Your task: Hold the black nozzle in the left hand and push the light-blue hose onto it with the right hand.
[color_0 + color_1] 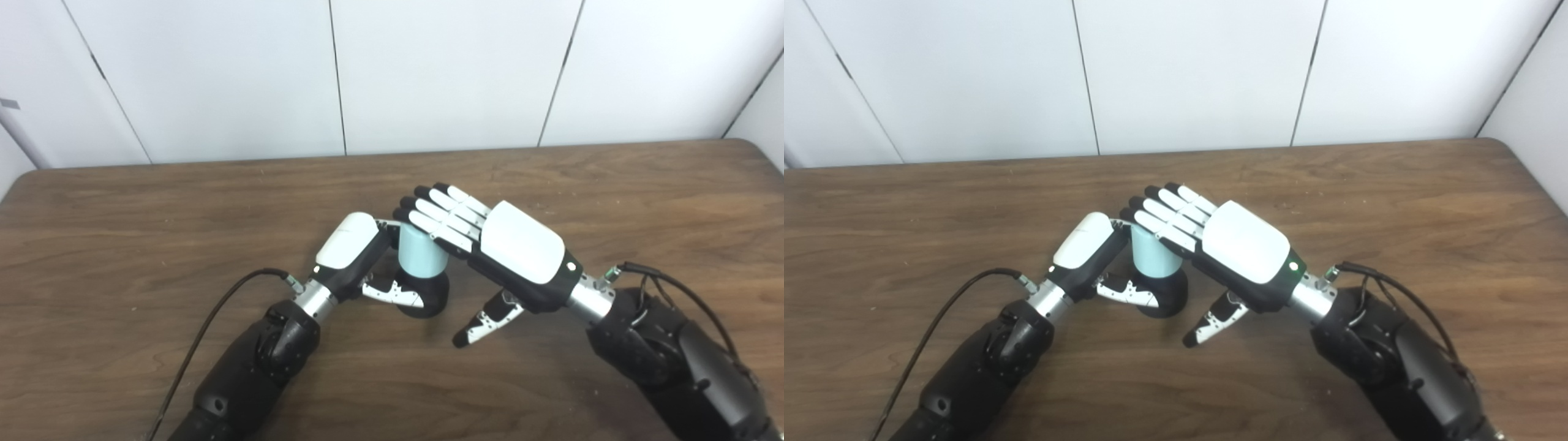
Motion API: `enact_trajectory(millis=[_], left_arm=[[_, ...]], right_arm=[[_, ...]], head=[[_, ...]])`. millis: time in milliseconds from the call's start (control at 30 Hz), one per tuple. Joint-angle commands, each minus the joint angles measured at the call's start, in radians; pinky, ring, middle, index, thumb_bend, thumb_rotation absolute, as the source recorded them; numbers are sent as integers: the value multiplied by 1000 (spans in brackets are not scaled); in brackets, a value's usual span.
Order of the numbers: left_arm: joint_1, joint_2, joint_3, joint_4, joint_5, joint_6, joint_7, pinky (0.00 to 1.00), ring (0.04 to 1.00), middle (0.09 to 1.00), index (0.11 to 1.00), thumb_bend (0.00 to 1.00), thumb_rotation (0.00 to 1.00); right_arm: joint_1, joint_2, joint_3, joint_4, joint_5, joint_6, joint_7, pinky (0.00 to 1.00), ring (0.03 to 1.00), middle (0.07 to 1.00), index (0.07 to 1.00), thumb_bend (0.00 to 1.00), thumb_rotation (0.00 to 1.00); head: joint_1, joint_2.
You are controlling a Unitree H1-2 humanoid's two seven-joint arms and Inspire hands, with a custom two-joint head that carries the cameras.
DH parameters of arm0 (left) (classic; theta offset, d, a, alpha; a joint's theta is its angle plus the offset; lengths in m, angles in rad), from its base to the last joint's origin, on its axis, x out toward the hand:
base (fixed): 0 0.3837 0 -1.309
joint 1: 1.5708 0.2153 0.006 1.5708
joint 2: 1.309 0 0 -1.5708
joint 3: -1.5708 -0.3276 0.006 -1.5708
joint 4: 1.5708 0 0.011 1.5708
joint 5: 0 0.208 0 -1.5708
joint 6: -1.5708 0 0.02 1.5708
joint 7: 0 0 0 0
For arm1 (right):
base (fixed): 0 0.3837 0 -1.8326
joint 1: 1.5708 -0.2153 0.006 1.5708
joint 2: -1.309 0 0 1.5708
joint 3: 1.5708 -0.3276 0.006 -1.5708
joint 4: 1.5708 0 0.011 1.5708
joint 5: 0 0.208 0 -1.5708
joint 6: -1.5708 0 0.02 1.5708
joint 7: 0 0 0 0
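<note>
A short light-blue hose [421, 254] stands upright on the black nozzle [433, 299] near the middle of the wooden table [122, 233]. My left hand [350, 250] is shut on the nozzle from the left, its thumb lying across the black base and its fingers hidden behind the hose. My right hand [511, 245] comes in from the right, open and flat. Its straight fingers [438, 214] lie over the hose's top end. The right thumb [484, 321] hangs down apart from the nozzle and touches nothing.
A black cable [208, 324] runs from the left wrist over the table toward the bottom edge. More cable loops at the right wrist [649, 275]. White wall panels [429, 67] stand behind the table's far edge.
</note>
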Motion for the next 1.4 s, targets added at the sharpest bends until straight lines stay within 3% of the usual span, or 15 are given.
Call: enact_trajectory(millis=[0, 200, 300, 500, 833, 900, 967, 1067, 1200, 1367], left_arm=[[170, -8, -58, 119, 20, 11, -38, 505, 488, 430, 417, 665, 420], [168, -12, -59, 116, 20, 13, -39, 509, 487, 429, 418, 665, 420], [167, -14, -58, 114, 19, 16, -42, 509, 485, 428, 418, 665, 420], [170, -8, -52, 88, 11, 19, -51, 508, 483, 428, 417, 665, 419], [163, 15, -25, 59, -6, -29, -39, 511, 494, 439, 409, 694, 441], [160, 12, -13, 56, -23, -42, -37, 539, 543, 515, 465, 751, 428], [161, 8, 0, 48, -54, -44, -52, 747, 690, 688, 596, 836, 432], [171, -5, 32, 31, -147, -28, -108, 949, 834, 871, 798, 921, 445], [176, -20, 72, 20, -212, -26, -147, 999, 936, 984, 962, 981, 464], [169, -38, 121, -4, -189, -59, -95, 1000, 997, 1000, 999, 1000, 569]], right_arm=[[-61, 50, -79, -49, -2, -47, -122, 1000, 1000, 1000, 1000, 841, 332], [-65, 105, -191, 13, 2, -89, -237, 1000, 1000, 1000, 1000, 826, 615], [-44, 120, -234, 33, 27, -75, -252, 1000, 1000, 1000, 1000, 848, 670], [53, 157, -286, 37, 123, -16, -229, 1000, 1000, 1000, 1000, 870, 673], [185, 211, -284, 86, 231, 48, -185, 1000, 1000, 1000, 1000, 853, 625], [196, 216, -287, 98, 285, 86, -152, 1000, 1000, 1000, 1000, 814, 675], [197, 218, -294, 95, 331, 126, -126, 1000, 1000, 1000, 1000, 773, 763], [199, 229, -301, 88, 390, 173, -99, 1000, 1000, 1000, 1000, 754, 824], [202, 239, -300, 86, 439, 200, -77, 1000, 1000, 1000, 1000, 732, 847], [210, 247, -288, 76, 471, 237, -45, 999, 1000, 1000, 1000, 729, 886]], head=[[0, 0], [2, 0], [6, -1], [4, -1], [-15, -3], [-9, -2], [-10, -3], [-11, -4], [-9, -5], [0, -4]])
